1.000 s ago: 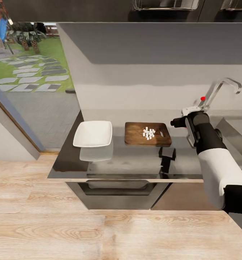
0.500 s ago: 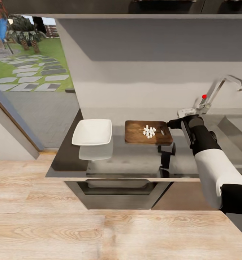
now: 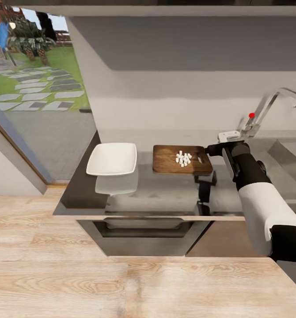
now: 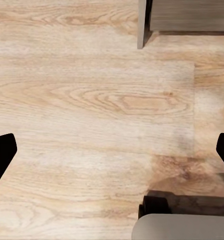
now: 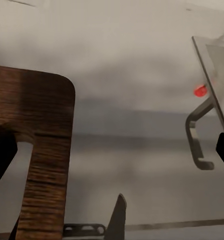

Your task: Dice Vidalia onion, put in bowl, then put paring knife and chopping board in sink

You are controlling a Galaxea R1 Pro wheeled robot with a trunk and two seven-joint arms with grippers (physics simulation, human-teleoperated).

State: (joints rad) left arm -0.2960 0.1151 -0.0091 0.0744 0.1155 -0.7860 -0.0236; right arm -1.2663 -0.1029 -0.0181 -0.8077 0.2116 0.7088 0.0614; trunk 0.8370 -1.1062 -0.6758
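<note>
1. Right tool (image 3: 212,150): fingers spread wide, holding nothing, at the slot-handle end of the chopping board (image 3: 182,160)
2. Left tool (image 4: 112,150): wide open, empty, over wooden floor (image 4: 91,100)
3. Diced onion (image 3: 183,158): heaped on board; dicing done
4. Bowl (image 3: 112,158): empty on tabletop (image 3: 165,194), beside board; transfer outstanding
5. Sink (image 3: 280,154): board not yet in; knife unlocated
</note>
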